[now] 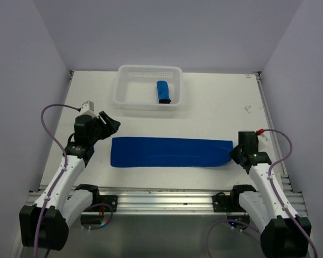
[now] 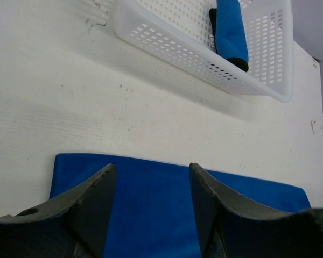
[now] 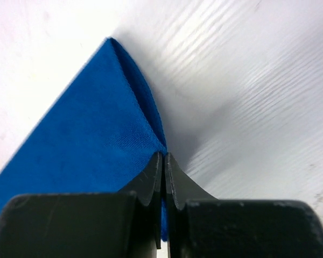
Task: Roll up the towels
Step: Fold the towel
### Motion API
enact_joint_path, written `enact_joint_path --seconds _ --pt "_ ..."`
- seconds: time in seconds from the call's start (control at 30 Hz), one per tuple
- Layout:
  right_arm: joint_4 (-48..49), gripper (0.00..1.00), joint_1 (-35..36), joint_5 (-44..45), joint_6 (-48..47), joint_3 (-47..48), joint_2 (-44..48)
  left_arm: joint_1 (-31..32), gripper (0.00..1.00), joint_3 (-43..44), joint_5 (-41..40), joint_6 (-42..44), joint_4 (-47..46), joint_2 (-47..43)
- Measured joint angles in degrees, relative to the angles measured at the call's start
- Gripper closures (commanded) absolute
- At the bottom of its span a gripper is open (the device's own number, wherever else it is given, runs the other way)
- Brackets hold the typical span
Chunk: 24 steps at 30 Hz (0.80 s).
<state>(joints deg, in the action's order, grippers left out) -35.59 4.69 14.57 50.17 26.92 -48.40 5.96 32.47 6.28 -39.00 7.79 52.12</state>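
Note:
One blue towel (image 1: pixel 169 153) lies flat on the table as a long folded strip. Its left end shows in the left wrist view (image 2: pixel 151 215) and its right corner in the right wrist view (image 3: pixel 86 134). A second towel (image 1: pixel 163 92), rolled tight, lies in the white basket (image 1: pixel 123 88). My left gripper (image 1: pixel 110 124) hovers open just above the strip's left end, with bare cloth between its fingers (image 2: pixel 152 166). At the strip's right end, my right gripper (image 1: pixel 234 152) is shut, pinching the towel's edge (image 3: pixel 165 155).
The perforated basket (image 2: pixel 177 51) stands at the back centre of the table, with the rolled towel (image 2: pixel 230 29) along its right side. Grey walls enclose the table on the left, right and back. An aluminium rail runs along the near edge (image 1: pixel 161 193).

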Motion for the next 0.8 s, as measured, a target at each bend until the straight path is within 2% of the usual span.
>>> enact_joint_path --seconds 0.07,0.2,0.33,0.5,0.63,0.8 --pt "-1.64 1.0 -3.04 0.9 -1.49 2.03 2.05 0.0 0.39 0.81 1.01 0.0 0.72 0.02" --pt "-4.09 1.0 -9.18 1.33 -4.55 6.1 3.48 -0.02 0.29 2.64 1.7 0.13 2.23 0.04" --pt "-4.28 1.0 -11.1 0.79 -7.06 9.14 2.56 -0.46 0.25 5.11 1.49 0.76 4.7 0.04" --pt "-0.7 1.0 -11.15 -8.48 -12.15 12.24 -0.61 -1.68 0.24 6.84 1.29 1.42 5.7 0.04" --pt "2.64 1.0 -8.15 -16.72 -16.2 14.05 -5.62 -1.84 0.24 5.27 1.03 1.53 4.96 -0.09" --pt "4.7 1.0 2.01 -20.37 -18.21 14.6 -7.65 -1.84 0.24 -3.72 0.83 0.46 1.81 -1.36"
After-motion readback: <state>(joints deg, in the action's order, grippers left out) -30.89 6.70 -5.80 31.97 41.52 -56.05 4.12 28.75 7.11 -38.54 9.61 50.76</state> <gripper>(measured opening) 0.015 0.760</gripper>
